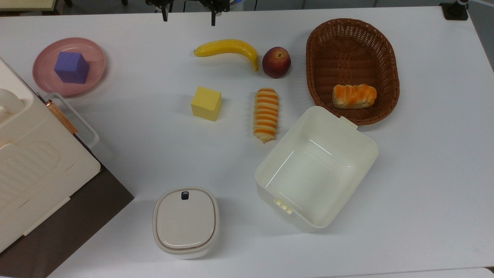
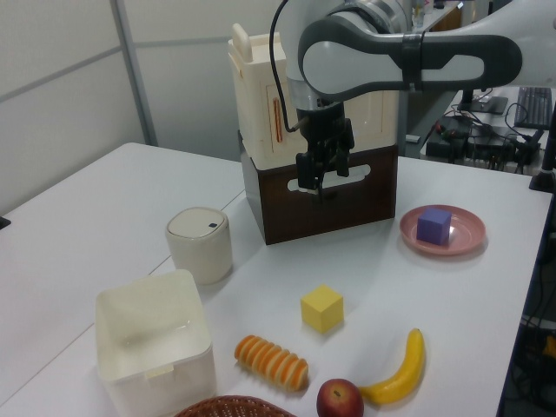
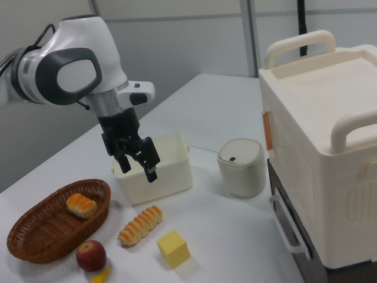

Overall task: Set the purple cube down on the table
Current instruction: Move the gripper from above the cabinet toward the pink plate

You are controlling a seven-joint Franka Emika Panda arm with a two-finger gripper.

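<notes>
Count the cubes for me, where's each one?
2. The purple cube sits on the pink plate at the top view's left. The yellow cube rests on the table, below the banana.

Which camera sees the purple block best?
The top view: the purple cube sits big and unblocked on the pink plate, top and sides showing. The left view shows it smaller, far off. The right view looks elsewhere, at the basket.

bare table [image 1: 146,127] beside pink plate [image 1: 46,79] | white case [image 1: 34,154] crowds plate (near side)
</notes>
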